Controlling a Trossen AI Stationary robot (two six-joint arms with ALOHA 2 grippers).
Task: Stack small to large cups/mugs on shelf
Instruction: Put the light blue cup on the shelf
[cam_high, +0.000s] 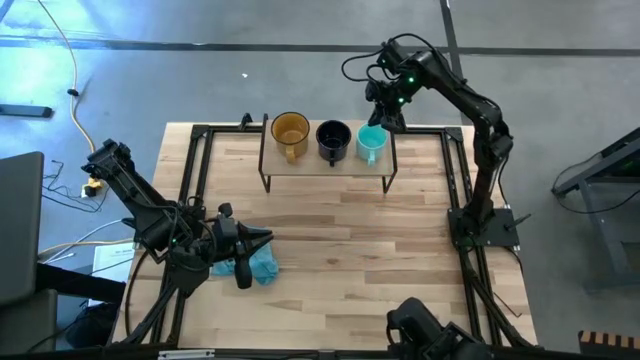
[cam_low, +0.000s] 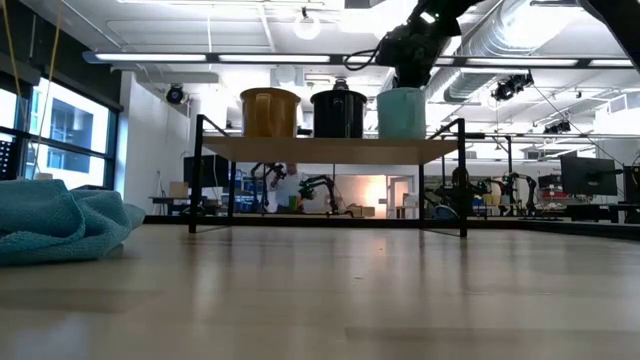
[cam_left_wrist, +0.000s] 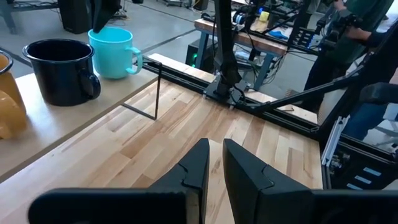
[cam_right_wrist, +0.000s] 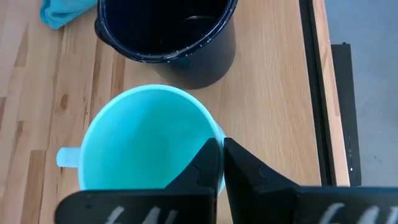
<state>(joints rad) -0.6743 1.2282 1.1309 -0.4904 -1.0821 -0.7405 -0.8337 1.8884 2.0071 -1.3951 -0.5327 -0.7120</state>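
Observation:
Three mugs stand in a row on the low wooden shelf (cam_high: 310, 166): amber (cam_high: 290, 130), black (cam_high: 333, 140) and teal (cam_high: 371, 143), each on its base on the board (cam_low: 330, 150). My right gripper (cam_high: 385, 118) reaches down from the far side onto the teal mug's (cam_right_wrist: 143, 137) rim and is shut on it. The teal mug's handle (cam_right_wrist: 65, 157) points toward the table's near edge. My left gripper (cam_high: 266, 239) waits, shut, high over the table's near left part and the blue cloth (cam_high: 258, 266). My right gripper pinches the teal mug's wall at its far rim (cam_right_wrist: 216, 132), one finger (cam_right_wrist: 208, 163) inside the cup and the other (cam_right_wrist: 249, 171) outside. The fingers come from above, pointing down. The mug stands upright with its base on the shelf (cam_low: 400, 138).
The black mug (cam_right_wrist: 168, 31) stands close beside the teal one. Black frame rails (cam_high: 455, 180) run along the table's sides. The cloth (cam_low: 60, 225) lies on the near left of the table. Beyond the table a person (cam_left_wrist: 354, 25) stands among workbenches.

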